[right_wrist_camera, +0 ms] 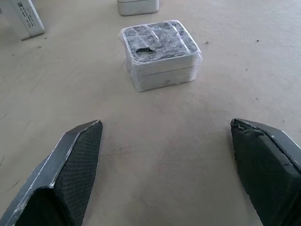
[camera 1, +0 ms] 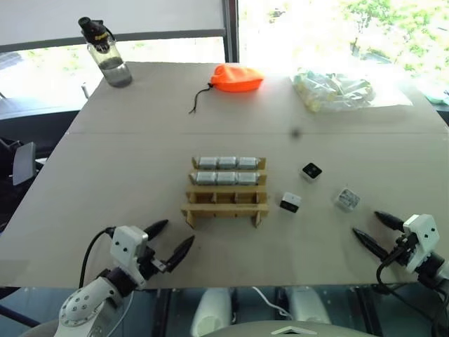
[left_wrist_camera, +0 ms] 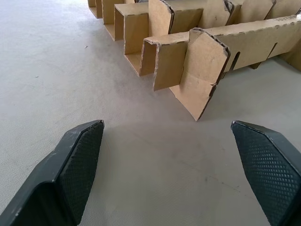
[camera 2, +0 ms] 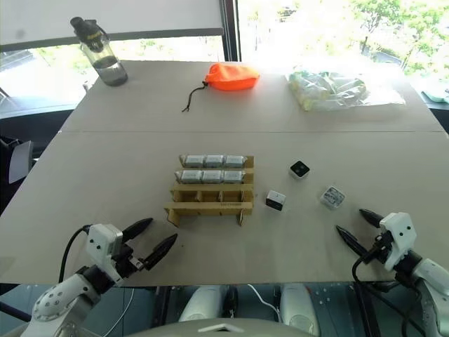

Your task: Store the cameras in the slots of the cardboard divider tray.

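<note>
Six slots filled in the two far rows of the cardboard divider tray (camera 1: 225, 191) at mid-worktop; two near rows vacant. Three cameras (camera 1: 347, 199) loose at its 3 o'clock. Both pincers parted, empty: left pincer (camera 1: 169, 244) at 7 o'clock, right pincer (camera 1: 377, 232) facing the wrapped camera. Next, probably: advance, straddle, close. No legible writing.
</note>
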Controlling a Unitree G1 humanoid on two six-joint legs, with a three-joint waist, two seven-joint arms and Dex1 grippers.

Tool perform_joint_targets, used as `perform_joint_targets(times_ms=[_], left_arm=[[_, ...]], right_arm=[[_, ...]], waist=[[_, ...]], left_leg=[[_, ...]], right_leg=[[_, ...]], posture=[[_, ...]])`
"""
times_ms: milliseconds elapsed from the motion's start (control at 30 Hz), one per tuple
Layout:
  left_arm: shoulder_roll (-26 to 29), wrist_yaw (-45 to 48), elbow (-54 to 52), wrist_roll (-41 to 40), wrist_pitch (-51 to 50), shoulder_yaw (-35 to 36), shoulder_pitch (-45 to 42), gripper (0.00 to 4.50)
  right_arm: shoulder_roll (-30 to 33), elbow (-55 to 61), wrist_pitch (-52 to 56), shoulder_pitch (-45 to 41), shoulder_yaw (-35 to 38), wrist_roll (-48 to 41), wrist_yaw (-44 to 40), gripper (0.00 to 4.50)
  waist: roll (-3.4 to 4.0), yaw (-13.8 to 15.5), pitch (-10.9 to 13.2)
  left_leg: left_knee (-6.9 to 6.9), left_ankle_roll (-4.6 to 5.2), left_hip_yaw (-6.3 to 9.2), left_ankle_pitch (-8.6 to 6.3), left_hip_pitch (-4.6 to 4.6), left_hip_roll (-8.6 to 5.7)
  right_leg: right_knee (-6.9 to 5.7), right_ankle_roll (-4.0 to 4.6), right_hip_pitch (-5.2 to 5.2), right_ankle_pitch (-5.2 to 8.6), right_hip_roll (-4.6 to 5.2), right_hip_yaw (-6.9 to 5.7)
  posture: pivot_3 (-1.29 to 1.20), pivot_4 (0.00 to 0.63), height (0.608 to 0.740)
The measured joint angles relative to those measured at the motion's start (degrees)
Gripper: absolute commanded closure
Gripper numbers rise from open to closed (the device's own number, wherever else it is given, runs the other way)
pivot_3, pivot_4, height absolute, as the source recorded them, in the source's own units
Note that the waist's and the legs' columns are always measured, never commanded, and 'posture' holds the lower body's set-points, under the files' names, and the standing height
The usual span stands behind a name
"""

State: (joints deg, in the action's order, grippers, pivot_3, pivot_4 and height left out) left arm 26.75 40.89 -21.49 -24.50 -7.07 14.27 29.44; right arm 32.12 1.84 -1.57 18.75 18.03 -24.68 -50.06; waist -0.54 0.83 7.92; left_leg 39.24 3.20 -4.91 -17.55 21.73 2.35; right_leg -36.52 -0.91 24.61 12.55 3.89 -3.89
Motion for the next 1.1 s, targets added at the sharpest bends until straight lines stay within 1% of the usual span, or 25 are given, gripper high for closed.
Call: perform_joint_targets(times_ms=[367,933,1100], left_arm=[[0.47,0.41,0.01,-0.41,-0.06,0.0,0.14,0.0],[0.47,0.77,-0.38,-0.46,0.38,0.05,1.13,0.0],[2.19,3.95,-0.36,0.84,2.39,-0.92,1.83,0.0]], right_arm=[[0.0,0.0,-0.32,0.29,-0.03,0.57,0.0,0.2],[0.0,-1.43,-1.01,-1.78,-0.11,1.64,-0.98,0.2],[0.02,-2.62,-1.05,-4.17,-1.49,1.98,-1.29,0.2]], waist=[[0.0,-0.01,0.0],[0.0,-0.02,0.0],[-0.01,-0.04,0.01]], left_leg=[[0.0,0.0,-0.01,0.0,0.0,0.0],[0.0,0.0,-0.03,0.0,-0.01,-0.01],[0.0,0.0,-0.03,0.0,-0.02,-0.01]], right_leg=[[0.0,0.0,0.0,0.0,0.01,-0.01],[0.0,0.0,0.0,0.0,0.0,0.0],[0.0,0.0,0.01,0.0,-0.01,-0.01]], posture=[[0.0,0.15,0.74],[0.0,0.15,0.74],[0.0,0.15,0.74]])
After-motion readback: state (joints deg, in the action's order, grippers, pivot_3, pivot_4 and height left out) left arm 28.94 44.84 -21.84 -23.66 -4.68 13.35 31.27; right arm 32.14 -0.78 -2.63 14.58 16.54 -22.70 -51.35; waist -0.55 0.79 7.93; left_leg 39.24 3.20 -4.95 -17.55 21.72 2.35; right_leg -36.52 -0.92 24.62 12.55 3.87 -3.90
